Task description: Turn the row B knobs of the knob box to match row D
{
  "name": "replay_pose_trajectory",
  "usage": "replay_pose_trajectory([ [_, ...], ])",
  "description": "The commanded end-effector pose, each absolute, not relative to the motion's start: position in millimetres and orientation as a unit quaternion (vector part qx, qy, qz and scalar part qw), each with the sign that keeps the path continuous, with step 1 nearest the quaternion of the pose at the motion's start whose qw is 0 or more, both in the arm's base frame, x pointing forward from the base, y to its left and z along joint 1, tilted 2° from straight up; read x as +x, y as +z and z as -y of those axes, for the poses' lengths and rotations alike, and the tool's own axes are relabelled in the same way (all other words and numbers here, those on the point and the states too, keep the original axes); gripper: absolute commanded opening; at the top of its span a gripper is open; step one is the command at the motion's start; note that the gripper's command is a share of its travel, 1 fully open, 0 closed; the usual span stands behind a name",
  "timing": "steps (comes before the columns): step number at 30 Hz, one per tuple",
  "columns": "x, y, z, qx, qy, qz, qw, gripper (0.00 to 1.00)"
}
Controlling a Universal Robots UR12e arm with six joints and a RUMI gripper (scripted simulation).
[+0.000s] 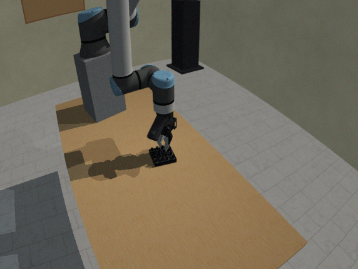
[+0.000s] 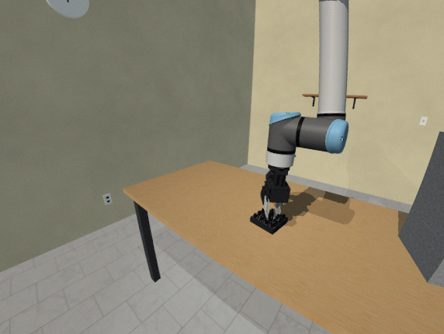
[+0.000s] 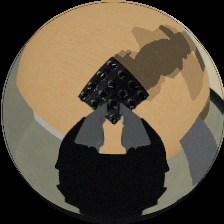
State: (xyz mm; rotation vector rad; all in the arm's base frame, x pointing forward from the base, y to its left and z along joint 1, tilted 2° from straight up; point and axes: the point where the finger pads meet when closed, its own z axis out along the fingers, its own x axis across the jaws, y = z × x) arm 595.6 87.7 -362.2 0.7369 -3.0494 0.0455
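Note:
The black knob box (image 1: 163, 155) lies on the wooden table, also in the exterior view (image 2: 268, 222) and in the wrist view (image 3: 114, 90). Its top carries a grid of small black knobs; their marks are too small to read. My gripper (image 1: 165, 144) points straight down over the box, and shows in the exterior view (image 2: 270, 213) too. In the wrist view the fingertips stand on either side of one knob (image 3: 114, 117) near the box's near corner. The fingers are slightly parted around it, only a little open. I cannot tell which row this knob is in.
The grey robot pedestal (image 1: 98, 86) stands on the table behind the box. A black column (image 1: 185, 35) stands on the floor beyond the table. The arm's shadow (image 1: 106, 161) falls left of the box.

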Motion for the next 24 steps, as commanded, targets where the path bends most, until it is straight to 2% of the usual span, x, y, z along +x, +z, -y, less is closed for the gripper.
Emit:
replay_pose_trajectory([
  [1, 596.1, -361.8, -87.7, 0.235, 0.015, 0.972, 0.002, 0.11],
  [24, 596.0, -348.5, -88.1, 0.235, 0.015, 0.972, 0.002, 0.11],
])
